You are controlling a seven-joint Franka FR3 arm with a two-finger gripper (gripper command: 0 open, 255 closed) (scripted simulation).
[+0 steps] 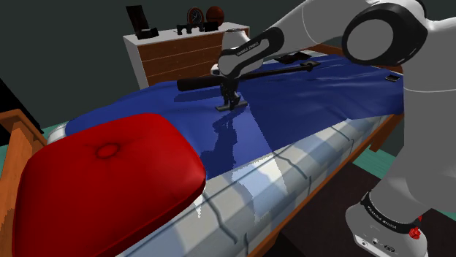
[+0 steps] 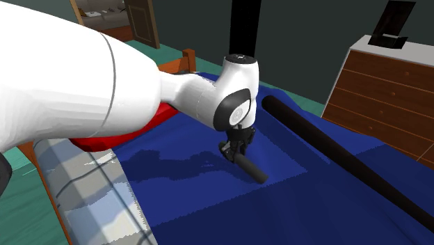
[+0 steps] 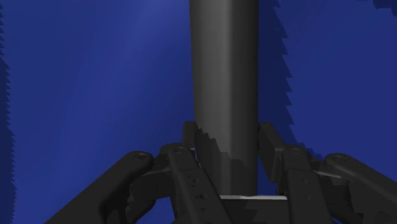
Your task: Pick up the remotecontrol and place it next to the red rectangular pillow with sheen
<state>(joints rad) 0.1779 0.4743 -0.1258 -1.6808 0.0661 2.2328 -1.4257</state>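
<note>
We see a long black bat (image 1: 201, 83) lying on a dark blue bedspread (image 1: 307, 102) over a blue-and-white checked mattress (image 1: 292, 175). Beyond stands a white-topped brown wooden dresser (image 1: 172, 62) bearing an orange ball (image 1: 214, 12).

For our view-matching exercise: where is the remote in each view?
Shoulder view: remote at the gripper, just above centre.
Second exterior view: under the gripper, below centre.
Wrist view: between the fingers, running away from them.
Shared landmark: the blue blanket.

White glossy Franka arm (image 1: 420, 124), dark-grey joint caps (image 1: 380, 36), small black lettering on wrist link (image 1: 247, 50) and base ring (image 1: 387, 217), red dot (image 1: 415, 233) near base, all-black gripper (image 3: 228, 137).
</note>
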